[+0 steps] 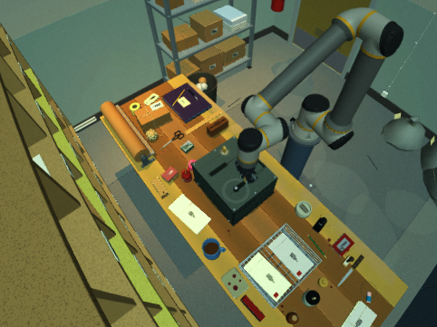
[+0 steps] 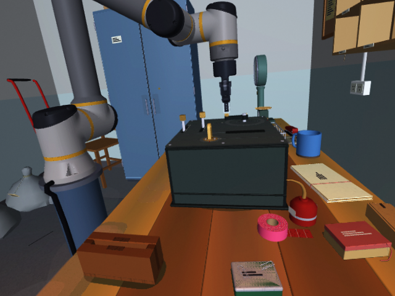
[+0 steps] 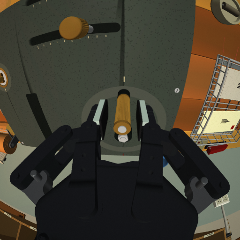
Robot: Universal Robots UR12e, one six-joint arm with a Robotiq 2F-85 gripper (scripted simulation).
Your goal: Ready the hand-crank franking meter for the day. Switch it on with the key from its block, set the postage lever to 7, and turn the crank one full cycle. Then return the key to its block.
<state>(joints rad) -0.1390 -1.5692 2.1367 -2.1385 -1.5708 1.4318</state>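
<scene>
The crank's brass handle (image 3: 122, 113) stands upright on the round crank disc on top of the dark franking meter (image 1: 233, 182). My gripper (image 3: 120, 117) hangs straight down over it, open, with the handle between its fingers and gaps on either side; it holds nothing. The postage lever with its brass knob (image 3: 73, 28) sits in a curved slot with tick marks. The brass key (image 2: 209, 131) stands in the keyhole on the meter's top (image 2: 228, 127). The wooden key block (image 2: 119, 256) sits on the bench in front of the meter, its slots empty.
A wire tray (image 1: 281, 260) with envelopes lies on the bench beyond the meter. A blue mug (image 2: 308, 143), a red oil can (image 2: 302, 207), a pink tape roll (image 2: 272, 227), a red book (image 2: 357, 239) and a stack of envelopes (image 2: 330, 182) lie beside the meter.
</scene>
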